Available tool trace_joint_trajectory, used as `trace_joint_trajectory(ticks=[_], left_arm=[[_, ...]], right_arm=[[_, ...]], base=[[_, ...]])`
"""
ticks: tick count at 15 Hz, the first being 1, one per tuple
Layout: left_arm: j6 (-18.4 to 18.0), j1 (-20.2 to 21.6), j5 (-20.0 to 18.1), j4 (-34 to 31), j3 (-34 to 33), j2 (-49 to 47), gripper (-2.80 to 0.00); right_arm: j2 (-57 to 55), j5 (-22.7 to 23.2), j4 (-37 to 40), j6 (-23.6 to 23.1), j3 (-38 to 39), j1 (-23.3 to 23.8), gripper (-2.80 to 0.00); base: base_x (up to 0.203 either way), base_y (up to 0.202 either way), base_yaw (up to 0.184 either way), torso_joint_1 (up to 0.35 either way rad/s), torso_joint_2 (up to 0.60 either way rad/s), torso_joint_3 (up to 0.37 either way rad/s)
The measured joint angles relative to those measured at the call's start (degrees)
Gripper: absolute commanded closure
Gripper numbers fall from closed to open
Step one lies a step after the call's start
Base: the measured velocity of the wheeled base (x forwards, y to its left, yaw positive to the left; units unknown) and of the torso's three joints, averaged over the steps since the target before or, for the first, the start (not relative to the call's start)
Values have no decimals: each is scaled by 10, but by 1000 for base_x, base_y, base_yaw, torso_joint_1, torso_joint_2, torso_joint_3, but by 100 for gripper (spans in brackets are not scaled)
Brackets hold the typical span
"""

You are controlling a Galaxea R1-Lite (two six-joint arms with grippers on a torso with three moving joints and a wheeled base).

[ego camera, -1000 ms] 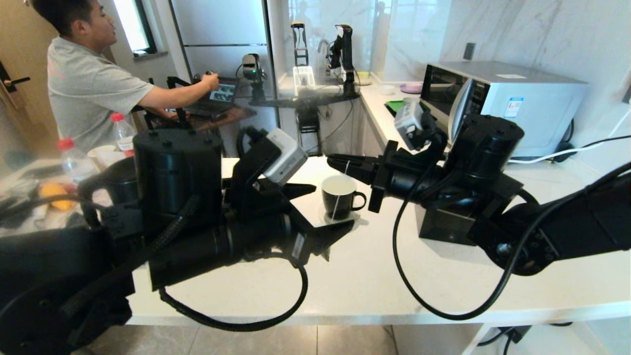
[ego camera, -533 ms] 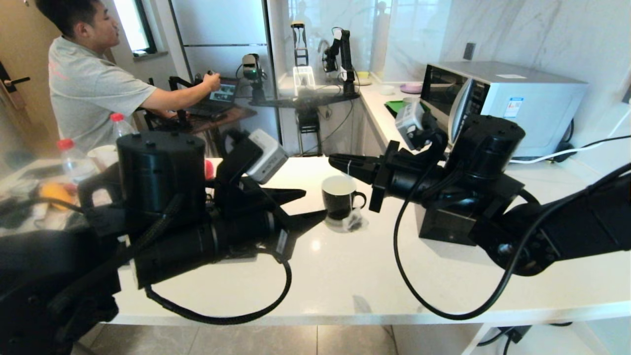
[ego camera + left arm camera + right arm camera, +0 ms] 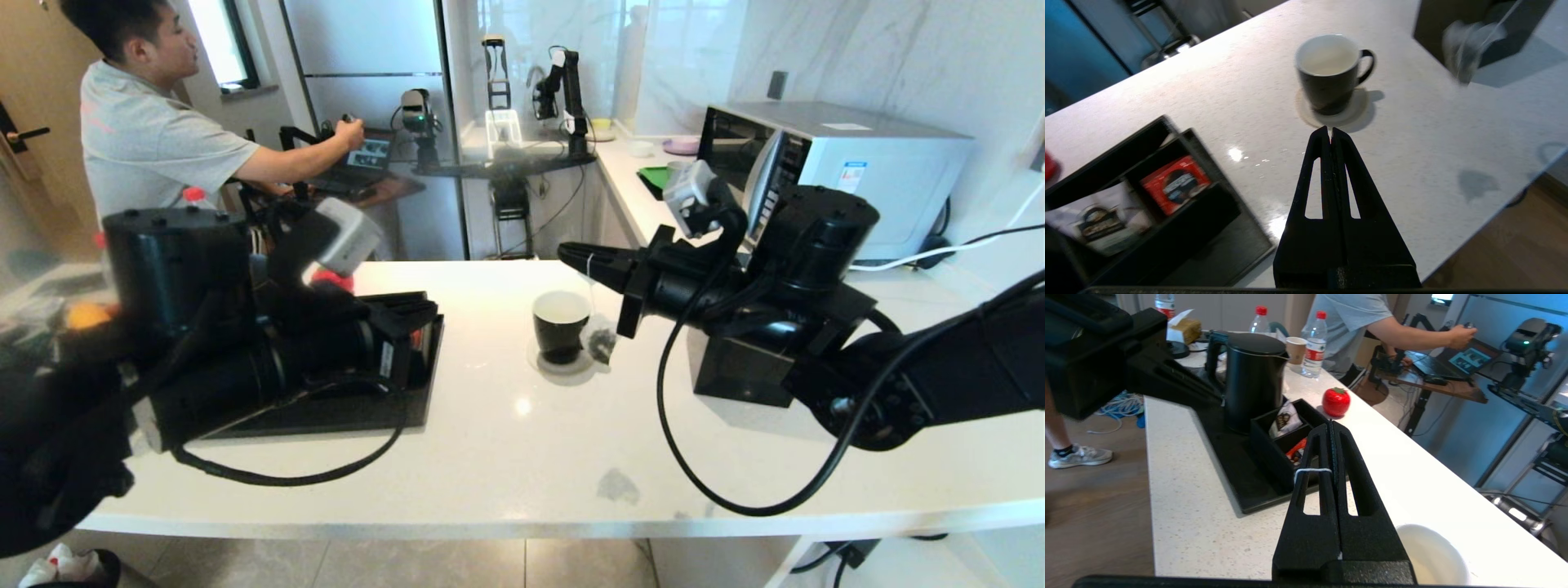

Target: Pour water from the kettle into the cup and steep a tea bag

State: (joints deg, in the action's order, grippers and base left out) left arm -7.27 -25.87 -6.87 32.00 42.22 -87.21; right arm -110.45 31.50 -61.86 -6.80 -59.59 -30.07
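The black cup with a white inside stands on a round coaster mid-counter. My right gripper hovers above and just right of it, shut on the white string of the tea bag. The tea bag dangles outside the cup, beside its right wall. My left gripper is shut and empty, drawn back left over the black tray. The black kettle stands on that tray; my left arm hides it in the head view.
The black tray holds an organizer with a red sachet and a white sachet. A red strawberry-shaped object, bottles and a paper cup stand behind. A black box and a microwave sit right.
My left gripper has shut and the left arm has pulled back left, away from the cup. The tea bag has swung right from the cup's front and now hangs beside the cup.
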Motion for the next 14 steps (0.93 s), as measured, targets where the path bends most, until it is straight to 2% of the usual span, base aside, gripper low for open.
trace_joint_trajectory(ticks=[3,5,7,9,11,14], left_arm=[[5,54,-53,16,-11,4,0],[29,75,-86,81,-47,5,0],[53,88,-101,165,-101,3,0],[57,98,-97,250,-167,0,0],[58,119,-70,333,-233,-2,0],[58,186,-24,429,-315,8,0]], right_arm=[[0,-1,2,0,0,12,0],[3,-2,4,0,0,21,0],[10,-4,14,-1,2,28,0],[17,-5,15,-1,2,34,0],[22,-5,17,-1,2,37,0],[24,-4,16,-1,0,37,0]], base=[[0,0,0,0,0,0],[0,0,0,0,0,0],[0,0,0,0,0,0],[0,0,0,0,0,0],[0,0,0,0,0,0],[0,0,0,0,0,0]])
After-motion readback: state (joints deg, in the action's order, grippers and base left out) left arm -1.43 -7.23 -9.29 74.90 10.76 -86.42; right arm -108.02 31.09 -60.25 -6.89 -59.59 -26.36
